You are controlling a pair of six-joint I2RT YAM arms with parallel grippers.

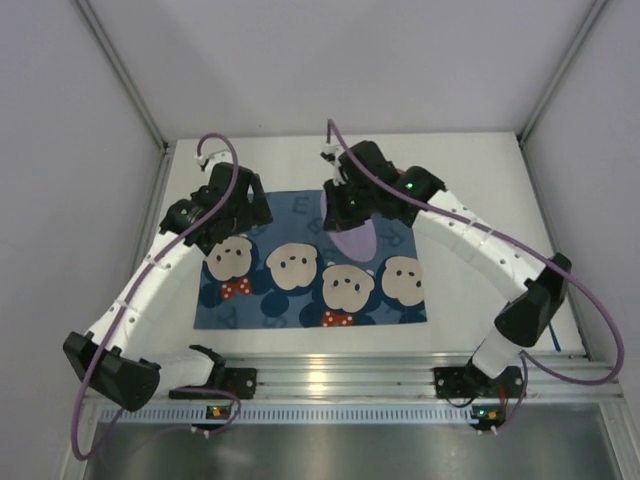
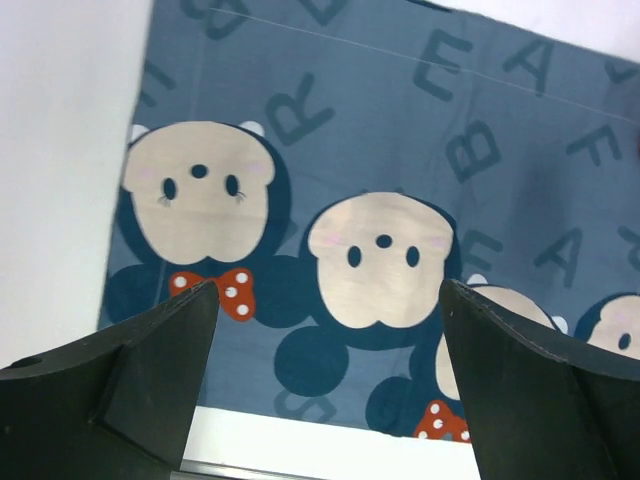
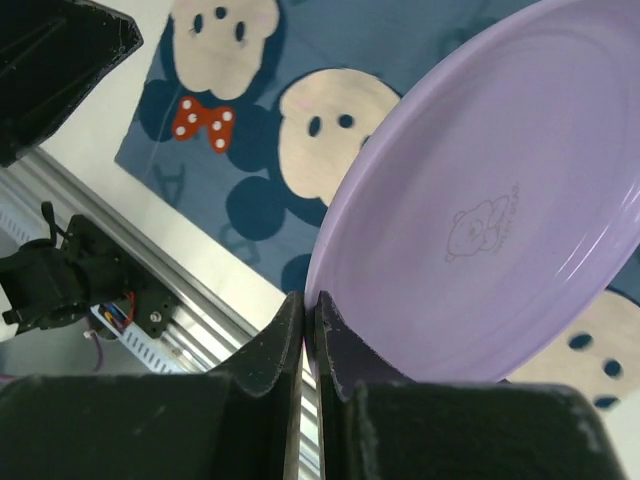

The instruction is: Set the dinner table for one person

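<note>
A lilac plate [image 3: 490, 220] with a small bear drawing hangs tilted above the blue cartoon mat [image 3: 250, 150]. My right gripper [image 3: 311, 310] is shut on its rim. From above, the plate [image 1: 352, 238] shows below that gripper [image 1: 345, 205], over the mat's [image 1: 310, 268] back middle. My left gripper [image 2: 330, 330] is open with nothing between its fingers, hovering over the mat's [image 2: 400, 130] left part; from above it [image 1: 215, 220] sits at the mat's back left corner. The mat lies on the white dinner table [image 1: 470, 170].
An aluminium rail [image 1: 340, 375] runs along the table's near edge, carrying both arm bases. White walls and metal frame posts [image 1: 125, 75] close in the table on three sides.
</note>
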